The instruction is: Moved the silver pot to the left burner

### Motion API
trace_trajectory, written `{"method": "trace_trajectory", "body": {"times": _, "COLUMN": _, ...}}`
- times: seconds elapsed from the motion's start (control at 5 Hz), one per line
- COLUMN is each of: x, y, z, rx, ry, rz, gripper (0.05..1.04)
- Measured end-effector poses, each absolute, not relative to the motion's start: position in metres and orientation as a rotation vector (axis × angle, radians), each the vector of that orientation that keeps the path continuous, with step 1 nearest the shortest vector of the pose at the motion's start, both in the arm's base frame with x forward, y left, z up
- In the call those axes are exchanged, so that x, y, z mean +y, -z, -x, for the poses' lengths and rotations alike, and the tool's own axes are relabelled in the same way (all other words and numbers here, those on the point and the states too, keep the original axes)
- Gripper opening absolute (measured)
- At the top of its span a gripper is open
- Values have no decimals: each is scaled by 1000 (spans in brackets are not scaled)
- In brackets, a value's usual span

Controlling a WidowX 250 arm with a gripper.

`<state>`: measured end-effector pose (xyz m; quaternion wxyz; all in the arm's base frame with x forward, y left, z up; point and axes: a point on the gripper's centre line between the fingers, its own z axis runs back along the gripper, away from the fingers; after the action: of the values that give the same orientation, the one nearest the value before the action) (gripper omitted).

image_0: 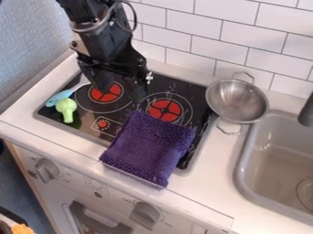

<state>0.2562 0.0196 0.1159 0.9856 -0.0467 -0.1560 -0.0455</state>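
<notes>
in the camera view, the black gripper (122,92) hangs over the back left part of the black stovetop (83,123), above the left burner (105,93). its jaws stand spread, with a gap between them and nothing pinched there. the silver pot (237,101) is on the white surface (214,187), between the stovetop's back right corner and the sink's (269,160) back left corner, near the tiled wall (220,39). it sits upright, its open top facing up, with one wire handle toward the wall and the other toward the surface's front edge. the right burner (164,109) lies between the left burner and the pot. a purple cloth (149,148) covers the stovetop's front right part and reaches the surface's front edge. near the stovetop's left corner lies a blue utensil (61,96), with a light green toy (67,108) just beside it. the tip of a dark faucet (307,113) juts in over the sink from the right.
</notes>
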Motion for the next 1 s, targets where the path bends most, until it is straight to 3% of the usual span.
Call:
{"method": "trace_trajectory", "body": {"times": 0.2, "x": 17, "y": -110, "z": -255, "rx": -291, "ry": 76, "rz": 114, "gripper": 999}}
{"method": "trace_trajectory", "body": {"times": 0.4, "x": -1, "y": -112, "z": -263, "rx": -279, "ry": 29, "rz": 208, "gripper": 999}}
{"method": "trace_trajectory", "body": {"times": 0.8, "x": -8, "y": -122, "z": -302, "rx": -326, "ry": -98, "rz": 331, "gripper": 999}}
{"method": "trace_trajectory", "body": {"times": 1.0, "x": -7, "y": -111, "z": -328, "rx": -332, "ry": -125, "rz": 384, "gripper": 999}}
